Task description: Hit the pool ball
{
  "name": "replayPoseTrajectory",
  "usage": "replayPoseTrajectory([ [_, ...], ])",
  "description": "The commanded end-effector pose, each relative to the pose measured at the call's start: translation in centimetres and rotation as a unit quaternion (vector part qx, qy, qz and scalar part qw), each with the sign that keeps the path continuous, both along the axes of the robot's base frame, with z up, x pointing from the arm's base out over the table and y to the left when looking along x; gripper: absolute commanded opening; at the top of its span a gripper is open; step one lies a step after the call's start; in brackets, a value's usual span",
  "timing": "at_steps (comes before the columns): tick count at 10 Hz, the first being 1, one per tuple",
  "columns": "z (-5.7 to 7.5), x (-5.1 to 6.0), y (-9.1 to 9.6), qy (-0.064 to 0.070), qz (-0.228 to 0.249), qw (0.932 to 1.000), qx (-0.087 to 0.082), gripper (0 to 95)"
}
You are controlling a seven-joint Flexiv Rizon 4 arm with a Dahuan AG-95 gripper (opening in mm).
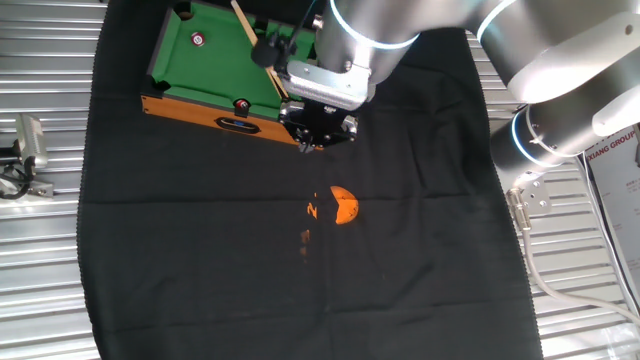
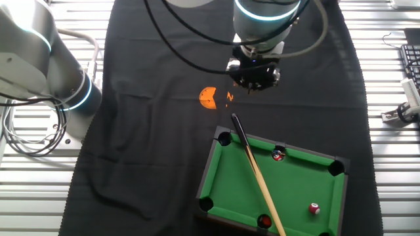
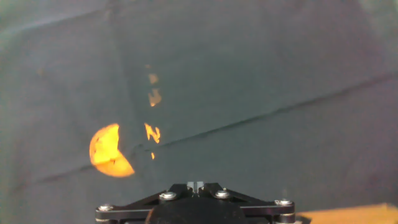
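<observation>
Claw, grip unclear, hovers mid-counter by the cue; a skewed push could miss the pool ball.

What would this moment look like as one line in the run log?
phase: approach | gripper: over black cloth, beside toy pool table, jaw state unclear | cue stick: lying on table | pool ball: untouched
</observation>
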State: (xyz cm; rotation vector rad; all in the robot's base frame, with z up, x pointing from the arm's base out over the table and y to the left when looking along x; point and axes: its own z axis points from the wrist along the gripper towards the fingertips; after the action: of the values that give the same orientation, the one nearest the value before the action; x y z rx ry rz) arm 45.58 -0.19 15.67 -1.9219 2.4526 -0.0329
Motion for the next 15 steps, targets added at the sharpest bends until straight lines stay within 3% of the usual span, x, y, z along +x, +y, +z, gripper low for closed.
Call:
replayPoseTrajectory([
  [1, 0.2, -0.2, -0.5, 0.010, 0.024, 0.9995, -0.017, 0.0],
  [5, 1.3, -1.0, -4.8, 0.015, 0.024, 0.9995, -0.012, 0.0],
  [10, 0.0, -1.8, -8.7, 0.011, 0.031, 0.9994, -0.009, 0.0],
  [15, -1.5, -1.8, -9.9, -0.001, 0.027, 0.9996, -0.008, 0.0],
])
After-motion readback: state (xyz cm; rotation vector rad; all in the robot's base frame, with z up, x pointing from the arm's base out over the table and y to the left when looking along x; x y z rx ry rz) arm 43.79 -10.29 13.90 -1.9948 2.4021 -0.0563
